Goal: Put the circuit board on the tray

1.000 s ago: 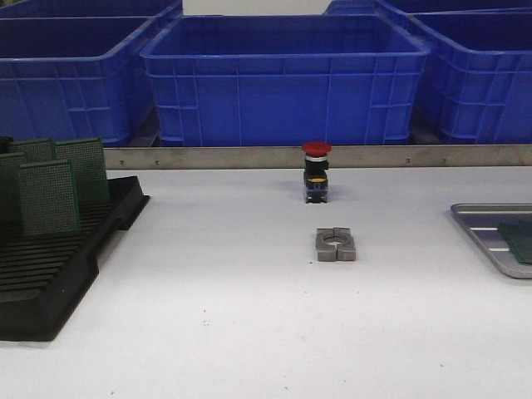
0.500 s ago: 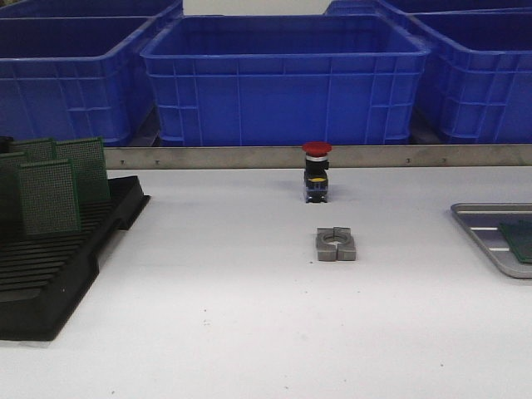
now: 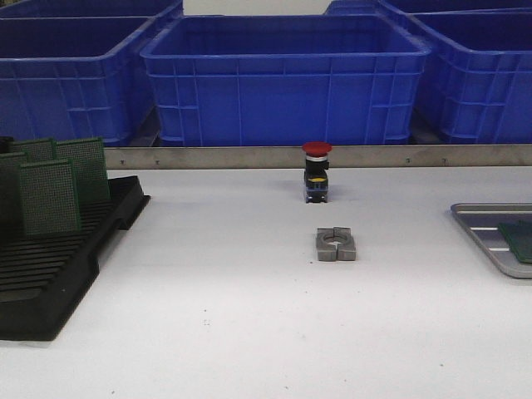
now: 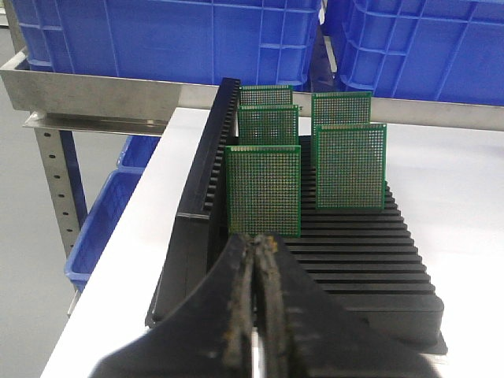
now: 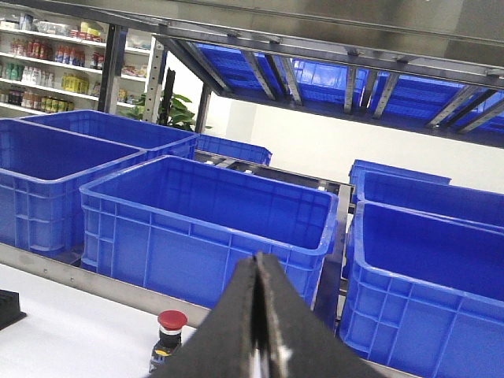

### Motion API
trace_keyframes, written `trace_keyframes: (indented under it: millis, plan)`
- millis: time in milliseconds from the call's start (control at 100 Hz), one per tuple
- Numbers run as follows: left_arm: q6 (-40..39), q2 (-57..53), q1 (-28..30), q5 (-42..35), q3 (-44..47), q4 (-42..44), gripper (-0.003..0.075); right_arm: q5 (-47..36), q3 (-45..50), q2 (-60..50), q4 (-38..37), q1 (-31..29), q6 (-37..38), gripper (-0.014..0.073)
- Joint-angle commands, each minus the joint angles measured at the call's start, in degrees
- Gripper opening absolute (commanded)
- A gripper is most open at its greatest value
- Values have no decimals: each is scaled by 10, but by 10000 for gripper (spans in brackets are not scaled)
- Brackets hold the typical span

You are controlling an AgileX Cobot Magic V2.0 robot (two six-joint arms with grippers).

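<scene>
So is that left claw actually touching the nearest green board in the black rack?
Apart. In the left wrist view the left gripper, its fingers shut, ends short of the nearest circuit board, though its tips overlap the board's lower edge in view.

The front camera sits low over the white table, facing forward to the blue bins, with the black slotted rack at its left edge and the tray cut off at its right. The left wrist camera looks along its closed left gripper at that same rack from close by, the green circuit boards upright in it. The right wrist camera peers over its closed right gripper, tilted up at bins and shelving, sharing the red-capped button with the front view
</scene>
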Motion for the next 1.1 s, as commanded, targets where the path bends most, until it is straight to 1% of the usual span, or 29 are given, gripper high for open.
trace_keyframes:
  millis: [0, 210, 270, 340, 390, 410, 450, 480, 510, 550, 560, 580, 600, 620, 630, 650, 660, 670, 680, 690, 700, 740, 770, 840, 880, 940, 990, 1030, 1090]
  plan:
    - [-2, -16, -5, -45, 11, -5, -20, 11, -14, 6, 45, -3, -3, -60]
    - [-2, -16, -5, -45, 11, -5, -20, -35, -14, 6, 45, -3, -3, -60]
    - [-2, -16, -5, -45, 11, -5, -20, -74, -14, 6, 44, -1, -3, -60]
    - [-2, -16, -5, -45, 11, -5, -20, -139, -14, 6, 8, 10, 2, -60]
    - [-2, -16, -5, -45, 11, -5, -20, -174, -14, 6, -50, 18, 31, -60]
    - [-2, -16, -5, -45, 11, -5, -20, -185, -14, 6, -69, 21, 52, -60]
    - [-2, -16, -5, -45, 11, -5, -20, -201, -14, 6, -136, 23, 112, -60]
    - [-2, -16, -5, -45, 11, -5, -20, -207, -14, 6, -192, 23, 163, -60]
    - [-2, -16, -5, -45, 11, -5, -20, -208, -13, 6, -269, 23, 219, -60]
    - [-2, -16, -5, -45, 11, -5, -20, -210, -10, 6, -354, 23, 315, -60]
    - [-2, -16, -5, -45, 11, -5, -20, -209, -9, 6, -390, 23, 349, -60]
    - [-2, -16, -5, -45, 11, -5, -20, -207, -7, 6, -443, 23, 383, -60]
    - [-2, -16, -5, -45, 11, -5, -20, -204, -4, 6, -496, 23, 437, -60]
    - [-2, -16, -5, -45, 11, -5, -20, -200, -1, 6, -531, 23, 493, -60]
    - [-2, -16, -5, -45, 11, -5, -20, -199, 2, 6, -565, 23, 530, -60]
    - [-2, -16, -5, -45, 11, -5, -20, -194, 4, 6, -617, 23, 567, -60]
    - [-2, -16, -5, -45, 11, -5, -20, -190, 7, 6, -633, 23, 604, -60]
    - [-2, -16, -5, -45, 11, -5, -20, -188, 8, 6, -666, 23, 622, -60]
    - [-2, -16, -5, -45, 11, -5, -20, -186, 11, 6, -682, 23, 659, -60]
    - [-2, -16, -5, -45, 11, -5, -20, -182, 13, 6, -698, 23, 677, -60]
    - [-2, -16, -5, -45, 11, -5, -20, -180, 16, 6, -730, 23, 712, -60]
    - [-2, -16, -5, -45, 11, -5, -20, -168, 23, 6, -822, 23, 797, -60]
    - [-2, -16, -5, -45, 11, -5, -20, -159, 31, 6, -877, 23, 875, -60]
    - [-2, -16, -5, -45, 11, -5, -20, -141, 49, 3, -989, 23, 995, -60]
    - [-2, -16, -5, -45, 11, -5, -20, -138, 60, -1, -1036, 23, 1038, -60]
    - [-2, -16, -5, -45, 11, -5, -20, -152, 87, -18, -1065, 23, 1085, -60]
    - [-2, -16, -5, -45, 11, -5, -20, -170, 114, -40, -1070, 23, 1093, -60]
    - [-2, -16, -5, -45, 11, -5, -20, -127, 109, -56, -1081, 23, 1088, -60]
    - [-2, -16, -5, -45, 11, -5, -20, -125, 110, -49, -1086, 23, 1088, -60]
